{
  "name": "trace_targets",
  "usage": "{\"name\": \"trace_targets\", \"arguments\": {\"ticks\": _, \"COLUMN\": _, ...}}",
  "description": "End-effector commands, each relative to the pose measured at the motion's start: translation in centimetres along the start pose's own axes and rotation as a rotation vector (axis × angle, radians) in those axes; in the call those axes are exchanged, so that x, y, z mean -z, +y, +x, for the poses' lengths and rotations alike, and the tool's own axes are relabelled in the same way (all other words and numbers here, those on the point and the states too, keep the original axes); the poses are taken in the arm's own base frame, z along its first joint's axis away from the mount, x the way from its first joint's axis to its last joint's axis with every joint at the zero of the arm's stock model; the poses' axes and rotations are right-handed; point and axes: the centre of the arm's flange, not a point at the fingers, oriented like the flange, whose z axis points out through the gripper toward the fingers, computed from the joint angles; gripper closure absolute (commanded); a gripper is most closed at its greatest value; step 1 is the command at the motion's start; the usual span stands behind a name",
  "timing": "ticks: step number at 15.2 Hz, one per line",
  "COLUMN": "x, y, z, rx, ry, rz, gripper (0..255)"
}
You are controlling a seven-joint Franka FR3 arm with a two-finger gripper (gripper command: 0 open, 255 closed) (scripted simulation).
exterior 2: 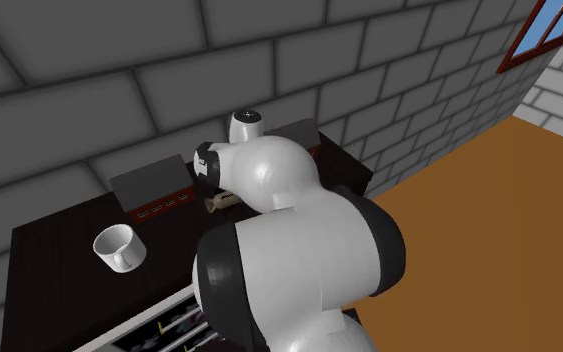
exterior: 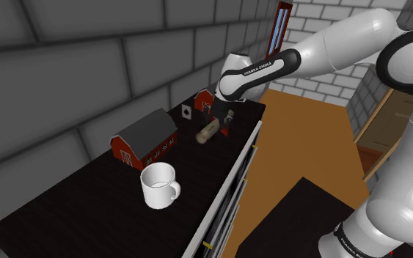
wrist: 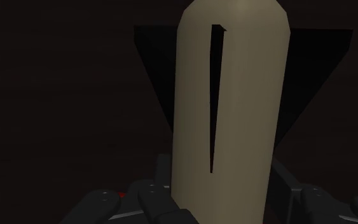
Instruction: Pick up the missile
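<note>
We see the end effector [wrist: 220, 183] clasping the tan missile [wrist: 247, 95], fingers [wrist: 161, 175] against its sides, near the dark worktop's [exterior: 80, 209] edge, beyond the red barn model [exterior: 146, 139] and white mug [exterior: 159, 185].

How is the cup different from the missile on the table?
The mug is white; the missile is tan with dark fins. The mug stands upright with its mouth up, while the missile lies on its side. The mug is short and wide with a handle; the missile is long and slim. Both rest on the dark table.
</note>
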Motion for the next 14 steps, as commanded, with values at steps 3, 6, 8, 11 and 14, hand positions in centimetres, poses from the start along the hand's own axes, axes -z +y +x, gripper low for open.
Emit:
{"name": "trace_targets", "arguments": {"ticks": 3, "x": 2.0, "y": -0.4, "z": -0.2, "rx": 0.000, "ry": 0.000, "rz": 0.001, "gripper": 255}}
{"name": "trace_targets", "arguments": {"ticks": 6, "x": 3.6, "y": -0.7, "z": -0.3, "rx": 0.000, "ry": 0.000, "rz": 0.001, "gripper": 255}}
{"name": "trace_targets", "arguments": {"ticks": 8, "x": 4.6, "y": -0.9, "z": -0.4, "rx": 0.000, "ry": 0.000, "rz": 0.001, "gripper": 255}}
{"name": "trace_targets", "arguments": {"ticks": 11, "x": 6.2, "y": -1.2, "z": -0.5, "rx": 0.000, "ry": 0.000, "rz": 0.001, "gripper": 255}}
{"name": "trace_targets", "arguments": {"ticks": 14, "x": 6.8, "y": -1.3, "z": -0.6, "rx": 0.000, "ry": 0.000, "rz": 0.001, "gripper": 255}}
